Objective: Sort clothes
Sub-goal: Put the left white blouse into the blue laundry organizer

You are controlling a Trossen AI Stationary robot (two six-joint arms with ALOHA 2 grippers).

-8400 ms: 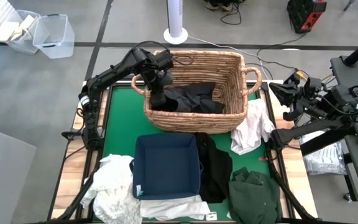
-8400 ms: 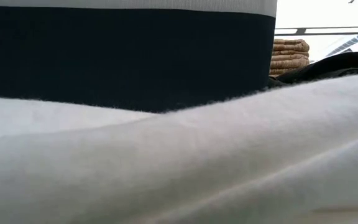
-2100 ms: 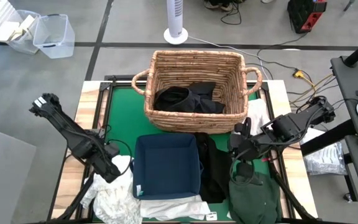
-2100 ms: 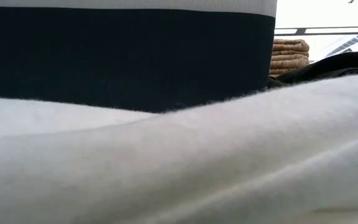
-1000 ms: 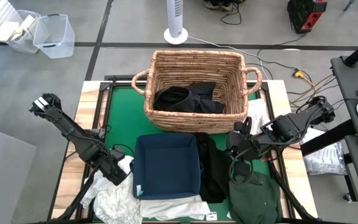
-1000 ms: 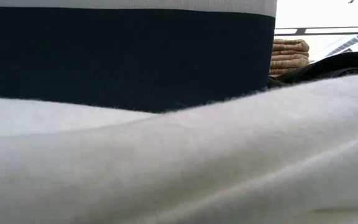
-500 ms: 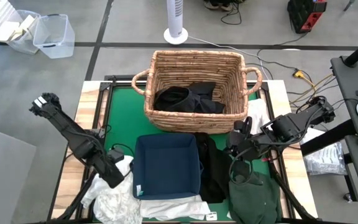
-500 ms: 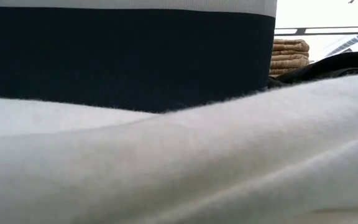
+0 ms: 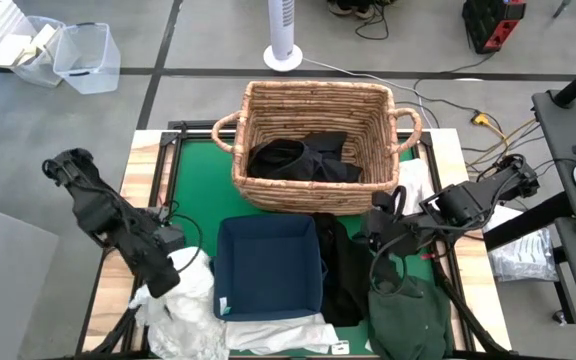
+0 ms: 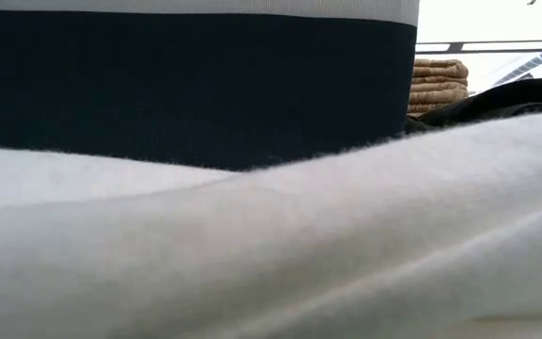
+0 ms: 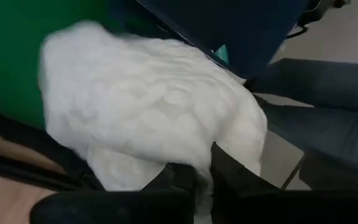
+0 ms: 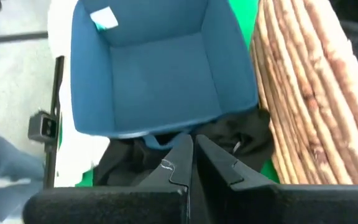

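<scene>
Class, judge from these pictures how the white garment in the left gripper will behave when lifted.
Probably floppy: the white garment bunches in rumpled folds around the shut left gripper. Likely light for its bulk, looking fluffy. It may drag neighbouring white cloth, since the pile overlaps.

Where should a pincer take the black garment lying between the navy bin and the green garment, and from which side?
Judging by the high view, grip the black garment at its bunched upper end near the wicker basket, coming straight down. It lies flat and narrow between the navy bin and the dark green garment, so side approaches look blocked.
</scene>
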